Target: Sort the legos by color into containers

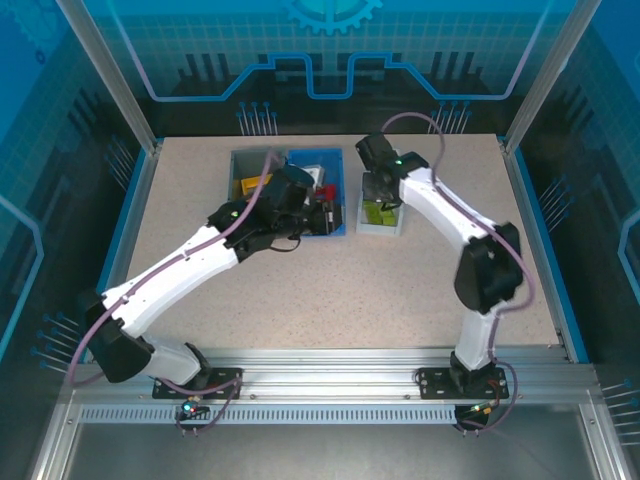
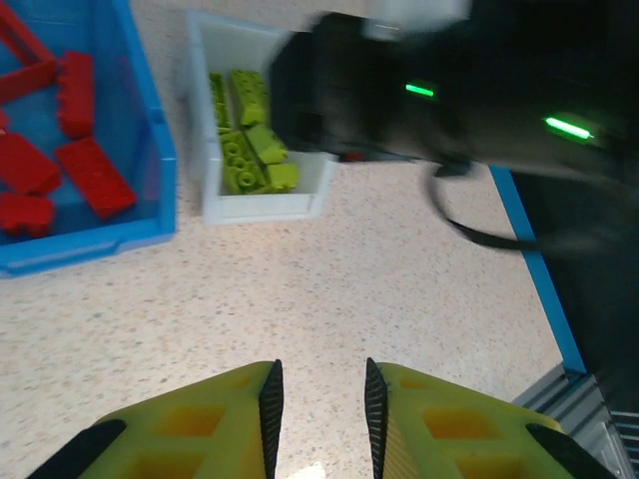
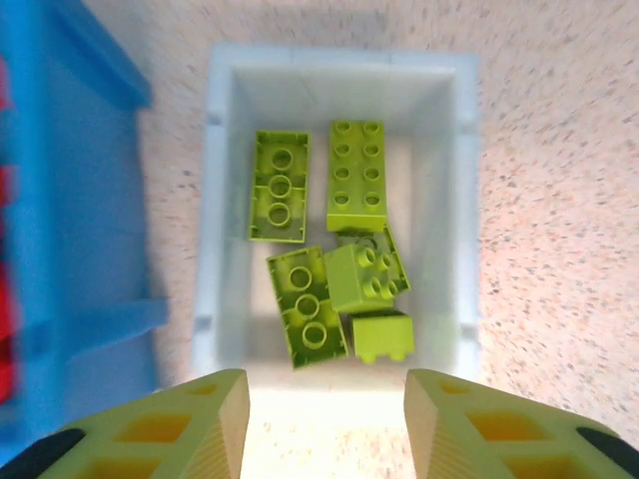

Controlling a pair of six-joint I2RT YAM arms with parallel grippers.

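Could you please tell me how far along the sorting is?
Nearly finished, it seems. The green bricks lie in the white tray, red bricks in the blue bin, yellow bricks in the grey bin. The left gripper and right gripper stand open, holding nothing. The table looks bare, so little seems left.

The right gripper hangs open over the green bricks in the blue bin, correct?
No: the green bricks lie in the white tray, not the blue bin, as the right wrist view shows. The right gripper does hang open over them.
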